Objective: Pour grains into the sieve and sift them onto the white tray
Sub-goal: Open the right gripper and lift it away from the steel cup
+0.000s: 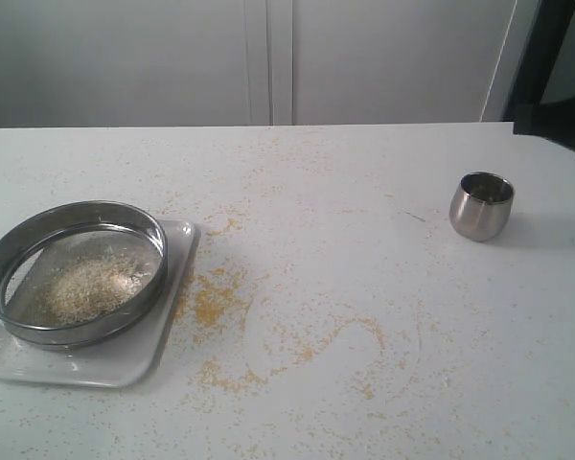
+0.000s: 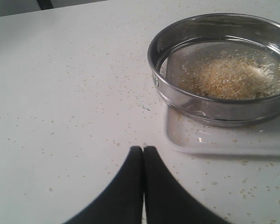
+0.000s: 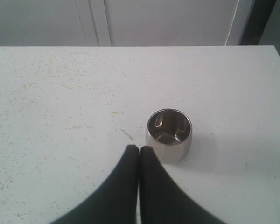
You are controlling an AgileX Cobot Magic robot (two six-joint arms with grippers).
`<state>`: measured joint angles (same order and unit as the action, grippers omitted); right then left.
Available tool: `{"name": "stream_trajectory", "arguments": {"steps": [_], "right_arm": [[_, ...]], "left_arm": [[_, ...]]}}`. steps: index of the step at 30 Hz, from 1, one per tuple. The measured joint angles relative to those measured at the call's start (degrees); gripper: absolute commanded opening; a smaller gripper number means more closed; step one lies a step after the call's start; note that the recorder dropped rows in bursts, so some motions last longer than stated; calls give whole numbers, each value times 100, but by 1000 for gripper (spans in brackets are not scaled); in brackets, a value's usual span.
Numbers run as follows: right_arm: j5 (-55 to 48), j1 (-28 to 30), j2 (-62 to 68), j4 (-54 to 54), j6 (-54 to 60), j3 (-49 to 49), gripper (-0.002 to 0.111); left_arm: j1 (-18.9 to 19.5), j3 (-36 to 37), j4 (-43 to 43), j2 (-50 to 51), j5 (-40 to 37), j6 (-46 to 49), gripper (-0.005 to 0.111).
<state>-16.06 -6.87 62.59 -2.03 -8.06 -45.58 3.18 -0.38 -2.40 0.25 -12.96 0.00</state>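
Closest in each wrist view are the dark fingers. The left gripper [image 2: 143, 148] and the right gripper [image 3: 139, 148] both have their tips pressed together with nothing pinched between them. Each hangs above bare table [image 1: 364, 192], and neither touches anything.

The pouring looks done. The small steel cup [image 3: 169, 130] stands upright well off to the right, just beyond the right gripper, and its inside shows only shiny metal, so I judge it empty. The grains [image 1: 91, 286] lie as a low pale beige heap with some yellow in it on the mesh of the sieve [image 2: 214, 109]. The sieve sits flat on the white tray [image 1: 125, 355] at the left of the table, covering most of it.

How far the sifting has got is harder to judge. The sieve hides the tray floor beneath it, and only a few specks show on the bare strip of tray nearest the left gripper. Loose yellow specks [image 1: 216, 302] are strewn across the tabletop beside the tray. If fine granules are mixed into the heap, the sieve needs gripping and shaking over the tray — otherwise little is left to do.
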Motion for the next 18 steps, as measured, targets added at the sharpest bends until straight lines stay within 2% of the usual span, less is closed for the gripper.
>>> {"name": "stream_trajectory", "arguments": {"steps": [10,18], "right_arm": [[-80,0,-11,0,11,0,0],[-650,0,-282,0,11,-12,0]], "left_arm": [[0,0,0,0,0,0,0],[0,0,0,0,0,0,0]]}}
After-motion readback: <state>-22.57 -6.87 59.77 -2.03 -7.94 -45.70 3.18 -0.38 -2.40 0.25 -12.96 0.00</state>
